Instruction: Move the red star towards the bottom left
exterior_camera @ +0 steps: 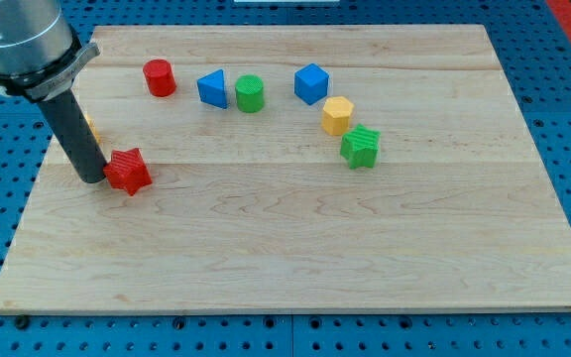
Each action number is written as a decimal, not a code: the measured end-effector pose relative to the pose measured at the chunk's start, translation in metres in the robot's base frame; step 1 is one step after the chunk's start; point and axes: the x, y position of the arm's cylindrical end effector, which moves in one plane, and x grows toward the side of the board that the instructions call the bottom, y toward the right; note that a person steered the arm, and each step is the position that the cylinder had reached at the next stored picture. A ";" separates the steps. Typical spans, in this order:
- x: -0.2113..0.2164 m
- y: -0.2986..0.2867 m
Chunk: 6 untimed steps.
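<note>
The red star (129, 172) lies on the wooden board (295, 238) at the view's left, about mid-height. My rod comes down from the view's top left. My tip (91, 179) rests on the board just left of the red star, touching or almost touching its left side. A small yellow block (89, 126) is mostly hidden behind the rod.
Along the view's top stand a red cylinder (160, 77), a blue triangular block (212, 88), a green cylinder (250, 93) and a blue cube (311, 83). A yellow hexagonal block (337, 115) and a green star (360, 147) sit right of centre. The board's left edge is close to my tip.
</note>
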 end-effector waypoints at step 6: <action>0.053 0.049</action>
